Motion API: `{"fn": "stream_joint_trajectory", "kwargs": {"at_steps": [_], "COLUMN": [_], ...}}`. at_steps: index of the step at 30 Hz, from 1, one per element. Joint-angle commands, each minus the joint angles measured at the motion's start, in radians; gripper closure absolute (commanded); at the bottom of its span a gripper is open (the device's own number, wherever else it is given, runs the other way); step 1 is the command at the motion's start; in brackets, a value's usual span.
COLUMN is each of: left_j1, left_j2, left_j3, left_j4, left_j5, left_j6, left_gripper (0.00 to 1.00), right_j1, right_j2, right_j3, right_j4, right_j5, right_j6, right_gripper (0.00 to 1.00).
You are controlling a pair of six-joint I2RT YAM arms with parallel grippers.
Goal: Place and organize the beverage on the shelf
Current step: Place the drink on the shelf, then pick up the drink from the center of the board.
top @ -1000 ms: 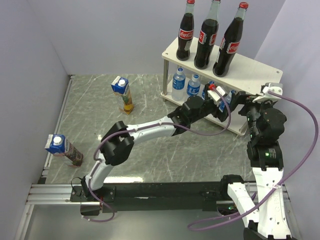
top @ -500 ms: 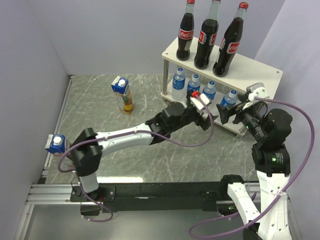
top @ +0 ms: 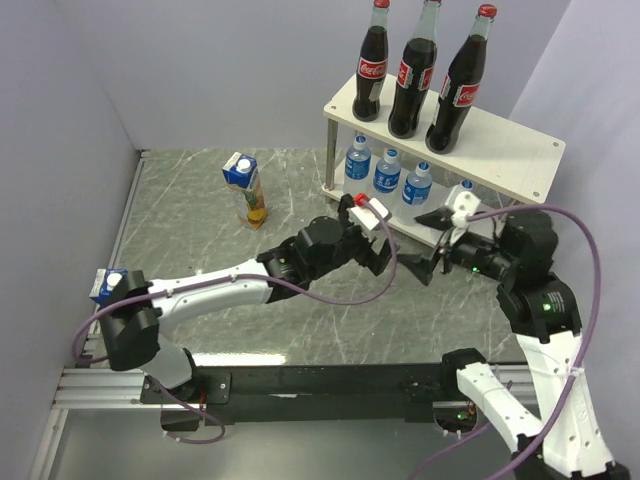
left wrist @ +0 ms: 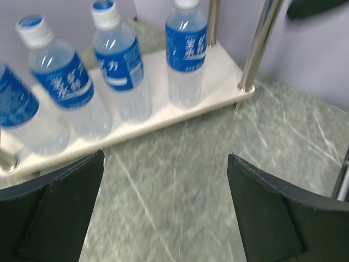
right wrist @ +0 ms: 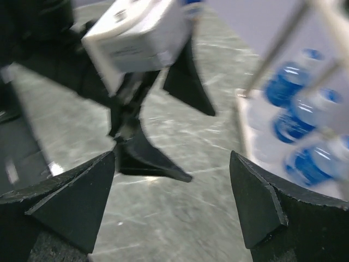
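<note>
Two juice cartons not shelved. Far juice carton (top: pixel 245 188) is upright on the table (top: pixel 180 225) at 11 o'clock in the top view. Left juice carton (top: pixel 110 285) is at 9 o'clock by the edge, only its blue top showing past the left arm (top: pixel 220 285), so its lean cannot be told. Shelf (top: pixel 515 145) at 1 o'clock: cola bottles (top: pixel 412 70) on the upper board, water bottles (left wrist: pixel 117 60) in a row on the lower. (M.)

Claws? (J.)

Left gripper (left wrist: pixel 165 158) released, nothing between the fingers, facing the lower board from just in front. Right gripper (top: pixel 425 245) likewise spread and empty, nose to nose with the left, at 6 o'clock of the shelf. (M.)

Handling estimate for a carton? (J.)

Probably light, with paperboard walls that dent under a hard squeeze. Tall and narrow, so tippy. I would take it across the flat sides around mid-height, below the cap. (M.)

Obstructions? (J.)

Glass cola bottles fill the 9 o'clock half of the upper board; bare board lies toward 3 o'clock. Lower tier looks too low for a carton, judgement only. Also the steel legs (left wrist: pixel 256 49), and the two arms crowding each other. (M.)
</note>
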Motion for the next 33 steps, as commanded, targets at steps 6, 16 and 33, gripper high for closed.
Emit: {"fn": "stream_joint_trajectory", "kwargs": {"at_steps": [6,16,33], "left_j1": [0.066,0.475,0.885], "left_j2": [-0.284,-0.486,-0.014], "left_j3": [-0.125,-0.241,0.279], "left_j4": [-0.15,-0.251,-0.601], "left_j5": [-0.109,-0.051,0.171], "left_j6": [-0.12,-0.264,-0.117], "left_gripper": [0.0,0.0,0.01], "right_j1": [0.172,0.323,0.354], "right_j2": [0.088,0.171,0.089], "right_j3": [-0.08,-0.253,-0.353], "right_j4": [0.023,0.221,0.281], "right_j5": [-0.015,0.004,0.044], "right_j6": [-0.12,-0.146,-0.14], "right_gripper": [0.09,0.1,0.1]}}
